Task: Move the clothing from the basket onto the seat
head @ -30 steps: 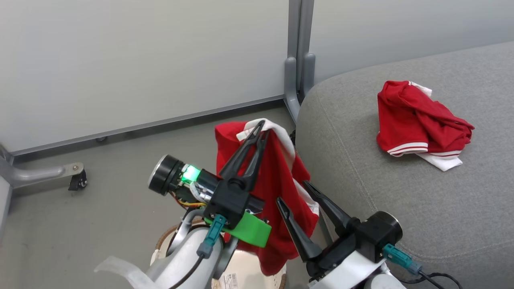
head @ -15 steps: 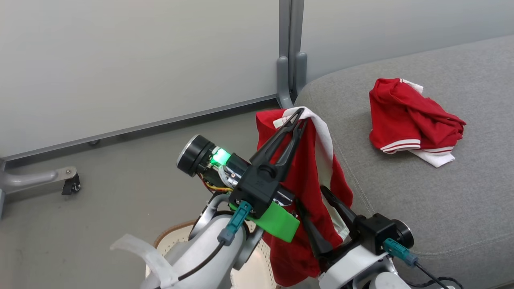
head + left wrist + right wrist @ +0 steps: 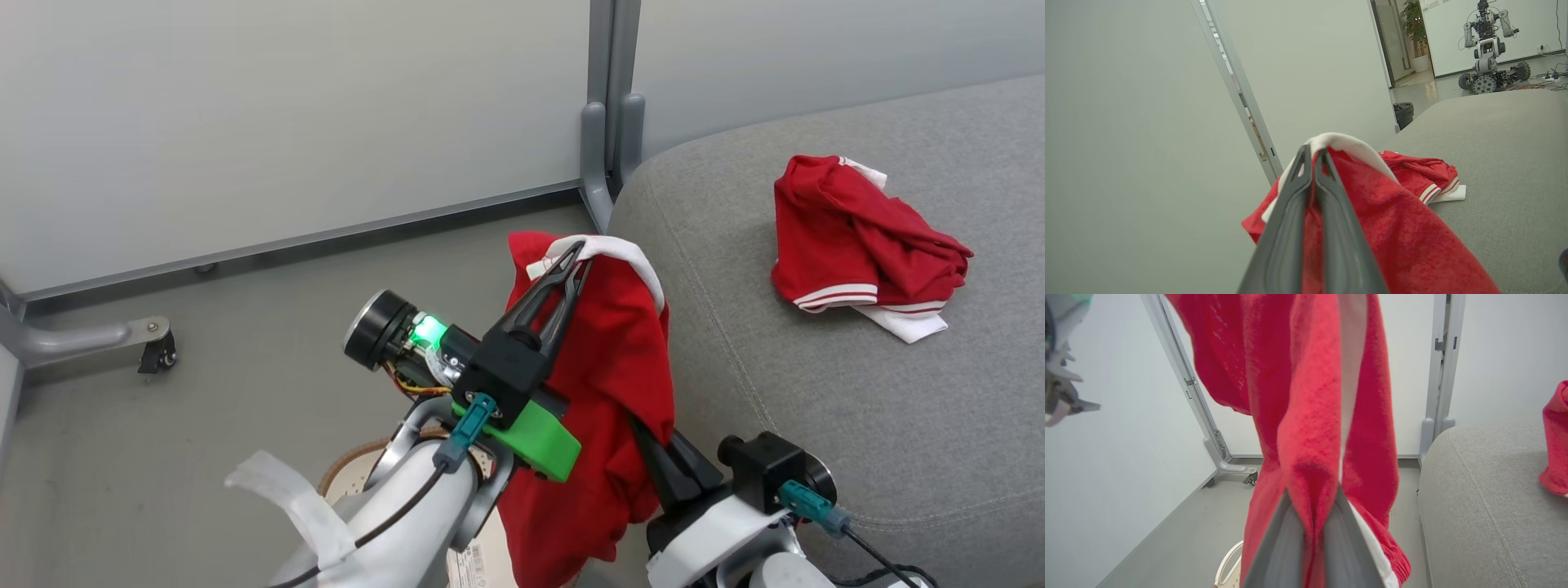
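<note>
The lifted garment (image 3: 608, 367), bright red with a white band, hung in the air between the basket and the seat. Its white-trimmed edge was draped over the tips of the left pincer (image 3: 581, 255). That pincer was clenched on the fabric near its top; in the left wrist view its two dark fingers pressed together with red cloth between them. Lower down, the right pincer (image 3: 1312, 498) was clenched as well, its fingers pinching a fold of the same garment. In the head view its tips were buried in the cloth.

The garment's lower end dangled above the basket (image 3: 347, 480), of which a stretch of brown rim showed behind the left forearm, with a paper label (image 3: 467, 567) at the bottom edge of the head view. The garment's right side hung just beside the rounded edge of the seat (image 3: 816, 392); whether it touched could not be told.

The crumpled garment (image 3: 857, 237), red with white stripes at its hem, lay on the seat well apart from the lifted one.

Around them were the grey floor (image 3: 245, 367), pale partition panels (image 3: 286, 122) joined at a grey post (image 3: 608, 98), and a castor foot (image 3: 155, 351) at the left. In the left wrist view another wheeled robot (image 3: 1488, 49) stood far beyond the seat.
</note>
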Controlling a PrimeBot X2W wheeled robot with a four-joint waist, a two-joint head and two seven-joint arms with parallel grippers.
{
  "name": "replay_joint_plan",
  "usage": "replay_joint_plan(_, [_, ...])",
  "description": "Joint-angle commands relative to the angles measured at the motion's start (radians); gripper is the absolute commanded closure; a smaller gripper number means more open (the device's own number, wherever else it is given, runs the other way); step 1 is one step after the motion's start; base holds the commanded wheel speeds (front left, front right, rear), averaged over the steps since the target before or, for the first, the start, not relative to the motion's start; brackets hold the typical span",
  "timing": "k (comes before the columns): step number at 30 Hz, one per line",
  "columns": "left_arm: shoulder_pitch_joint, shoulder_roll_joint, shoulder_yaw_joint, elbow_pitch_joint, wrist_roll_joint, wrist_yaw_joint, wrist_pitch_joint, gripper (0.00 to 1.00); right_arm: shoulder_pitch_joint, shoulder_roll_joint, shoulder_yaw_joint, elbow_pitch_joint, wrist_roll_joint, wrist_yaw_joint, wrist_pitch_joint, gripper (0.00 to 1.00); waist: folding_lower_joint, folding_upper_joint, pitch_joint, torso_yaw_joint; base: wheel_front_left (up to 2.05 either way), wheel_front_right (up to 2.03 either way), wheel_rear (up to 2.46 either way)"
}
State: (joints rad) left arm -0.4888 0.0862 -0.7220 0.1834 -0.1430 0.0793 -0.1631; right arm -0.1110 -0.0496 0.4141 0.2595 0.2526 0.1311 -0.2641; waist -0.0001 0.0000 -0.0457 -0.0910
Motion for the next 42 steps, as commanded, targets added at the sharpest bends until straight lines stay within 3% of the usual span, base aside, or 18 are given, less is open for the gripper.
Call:
replay_joint_plan(1, [0.019, 0.010, 0.000, 0.012, -0.018, -0.007, 0.004, 1.00, 0.016, -0.002, -0.016, 0.001, 0.006, -0.001, 0.000, 1.00, 0.0001, 0.0000, 0.003, 0.003, 0.00, 0.00, 0.00])
replay_joint_plan(15, [0.079, 0.047, 0.003, 0.022, -0.095, -0.043, 0.034, 1.00, 0.050, -0.007, -0.103, -0.015, -0.006, -0.001, -0.001, 1.00, 0.0001, 0.0000, 0.014, 0.016, 0.00, 0.00, 0.00])
replay_joint_plan(16, [0.084, 0.048, 0.004, 0.022, -0.103, -0.044, 0.037, 0.62, 0.050, -0.006, -0.104, -0.016, -0.004, -0.001, -0.001, 1.00, 0.0001, 0.0000, 0.014, 0.016, 0.00, 0.00, 0.00])
replay_joint_plan(17, [0.087, 0.050, 0.005, 0.022, -0.104, -0.044, 0.037, 0.00, 0.049, -0.006, -0.104, -0.017, -0.003, -0.001, 0.000, 1.00, 0.0001, 0.0000, 0.015, 0.016, 0.00, 0.00, 0.00])
replay_joint_plan(31, [0.117, 0.064, 0.015, 0.021, -0.140, -0.023, 0.033, 0.00, 0.054, -0.002, -0.117, -0.033, 0.017, -0.001, -0.001, 1.00, 0.0001, 0.0000, 0.013, 0.021, 0.00, 0.00, 0.00])
replay_joint_plan(42, [0.261, 0.090, 0.115, 0.027, -0.231, 0.048, -0.049, 0.00, 0.078, -0.002, -0.158, -0.086, 0.017, -0.001, -0.001, 1.00, 0.0001, 0.0000, 0.014, -0.034, 0.00, 0.00, 0.00])
